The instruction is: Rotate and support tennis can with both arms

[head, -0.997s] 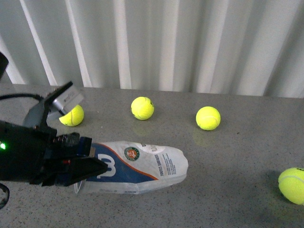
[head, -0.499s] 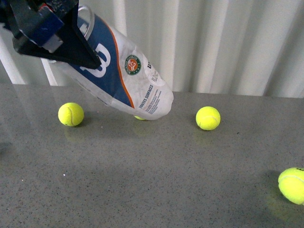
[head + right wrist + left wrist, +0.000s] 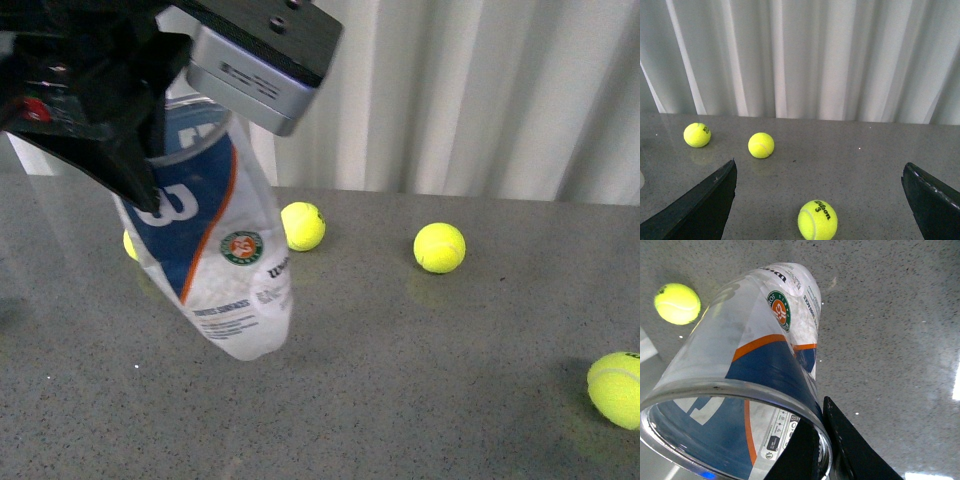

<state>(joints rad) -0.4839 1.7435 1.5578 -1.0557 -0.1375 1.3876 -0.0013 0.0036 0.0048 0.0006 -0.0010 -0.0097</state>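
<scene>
My left gripper (image 3: 160,165) is shut on the open, silver-rimmed end of the tennis can (image 3: 225,270) and holds it up at the left. The can hangs tilted, closed end down, just above or touching the table; I cannot tell which. In the left wrist view one finger (image 3: 795,452) is inside the rim and the other (image 3: 852,447) outside, pinching the can's (image 3: 765,340) wall. A grey metal block (image 3: 262,55) sits on that arm. My right gripper (image 3: 819,166) is open and empty, low over the table, out of the front view.
Yellow-green tennis balls lie on the grey table (image 3: 450,380): one (image 3: 302,226) behind the can, one (image 3: 439,247) at mid right, one (image 3: 614,388) at the right edge, one (image 3: 128,245) half hidden behind the can. A ball (image 3: 817,220) lies between the right jaws. White curtain behind.
The left gripper lifted the can from lying on the table, raised it high, then swung it so its closed end now points down near the table. The arm now fills the upper left.
</scene>
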